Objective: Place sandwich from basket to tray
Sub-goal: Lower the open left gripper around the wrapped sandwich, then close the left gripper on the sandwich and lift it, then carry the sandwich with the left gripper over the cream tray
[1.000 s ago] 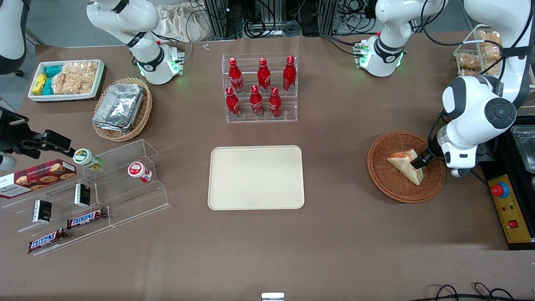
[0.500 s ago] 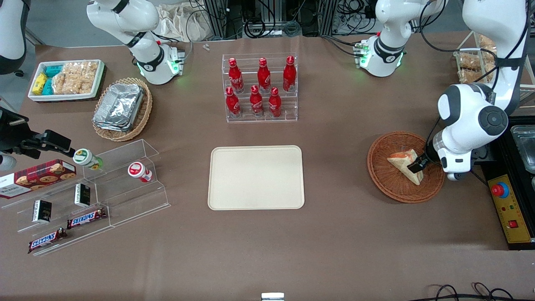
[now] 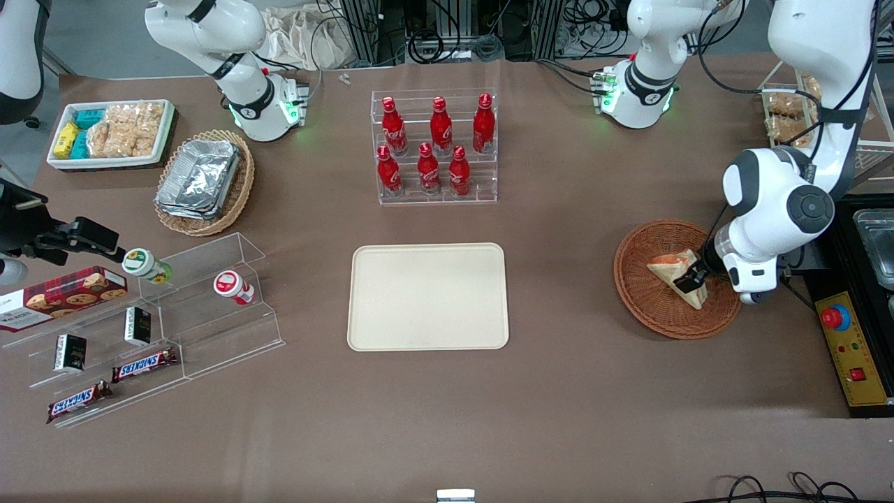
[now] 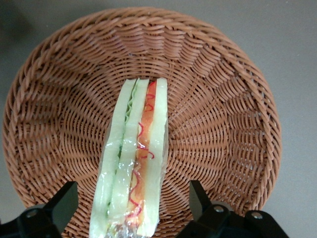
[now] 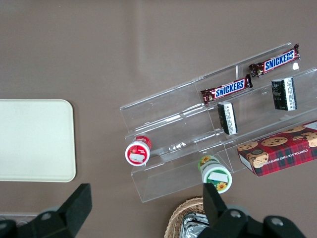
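Resting in the reddish-brown wicker basket (image 3: 677, 279): one sandwich (image 3: 676, 275), a pale triangular wedge lying on its side, wrapped in clear film, red-orange and green filling visible along its cut edge (image 4: 132, 166).

Gripper (image 3: 690, 277) of the working arm: low over the basket at the sandwich, fingers (image 4: 63, 203) spread wide to either side of the wedge with clear gaps, gripping nothing.

Tray (image 3: 428, 296): cream-beige, rectangular, at mid-table, well apart from the basket, toward the parked arm's end from it.

Rack of red bottles (image 3: 434, 147): farther from the front camera than the tray.

Table (image 3: 559, 391): brown surface, bearing all items.
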